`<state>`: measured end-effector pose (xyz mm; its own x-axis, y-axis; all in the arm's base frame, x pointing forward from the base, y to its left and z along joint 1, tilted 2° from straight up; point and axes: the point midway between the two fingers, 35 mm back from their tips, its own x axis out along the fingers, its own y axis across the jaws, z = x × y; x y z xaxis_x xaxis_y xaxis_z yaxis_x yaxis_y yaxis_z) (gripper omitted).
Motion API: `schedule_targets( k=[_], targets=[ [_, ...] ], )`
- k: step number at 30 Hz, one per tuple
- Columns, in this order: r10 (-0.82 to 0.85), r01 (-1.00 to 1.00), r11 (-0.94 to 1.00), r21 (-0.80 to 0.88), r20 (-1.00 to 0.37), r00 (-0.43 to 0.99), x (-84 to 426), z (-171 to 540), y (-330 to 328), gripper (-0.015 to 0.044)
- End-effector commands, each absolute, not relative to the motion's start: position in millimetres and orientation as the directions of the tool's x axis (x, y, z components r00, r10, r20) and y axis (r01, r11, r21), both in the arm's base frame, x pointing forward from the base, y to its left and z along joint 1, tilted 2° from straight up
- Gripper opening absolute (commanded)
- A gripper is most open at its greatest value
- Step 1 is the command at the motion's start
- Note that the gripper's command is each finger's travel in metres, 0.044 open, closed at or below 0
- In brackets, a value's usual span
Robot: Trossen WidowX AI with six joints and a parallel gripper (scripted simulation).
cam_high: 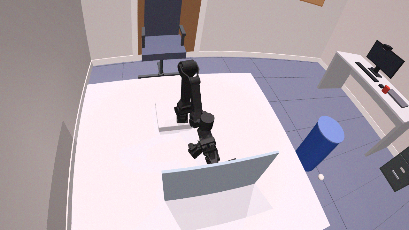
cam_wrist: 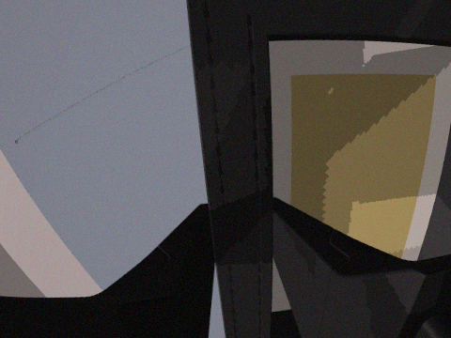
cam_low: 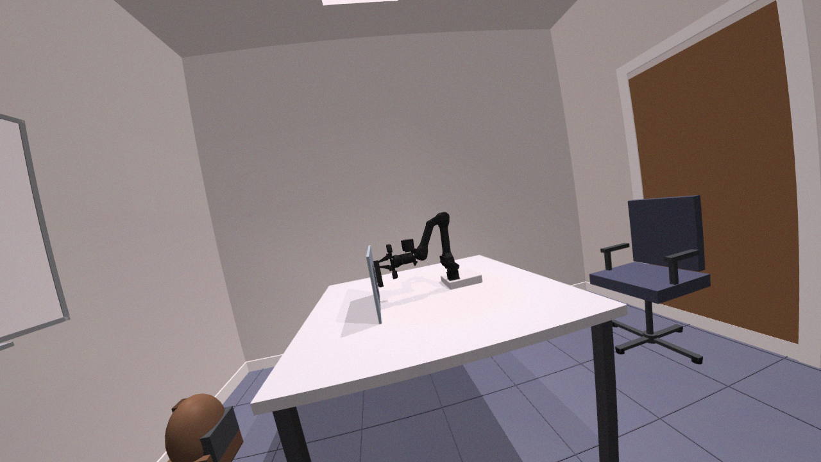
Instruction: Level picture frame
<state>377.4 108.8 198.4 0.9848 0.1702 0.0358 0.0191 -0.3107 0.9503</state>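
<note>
Evidently, end effector: clamped on the frame's side bar
Frame: stood before the panel
Arm: reached toward the panel

An office chair with dark blue back and two armrests stands in front of a brown door. In the top view, at the far right, a white desk carries a black monitor and a black keyboard. A red cup stands on the same desk, on the near side of the keyboard. Between this desk and the big white table is a tall blue cylinder, and near its foot a small white ball lies on the tiled floor. A dark filing cabinet is at the right edge. In the exterior view, a whiteboard with grey border hangs on the left wall.
</note>
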Motion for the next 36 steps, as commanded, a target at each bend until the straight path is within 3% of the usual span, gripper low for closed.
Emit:
schedule_targets(
  k=[1,36],
  targets=[
    [0.168,0.006,-0.315,0.949,0.050,0.985,377.4,203.2,109.1,0.0000],
    [0.168,0.006,-0.316,0.949,0.050,0.985,377.6,198.7,109.9,0.0000]
  ],
)
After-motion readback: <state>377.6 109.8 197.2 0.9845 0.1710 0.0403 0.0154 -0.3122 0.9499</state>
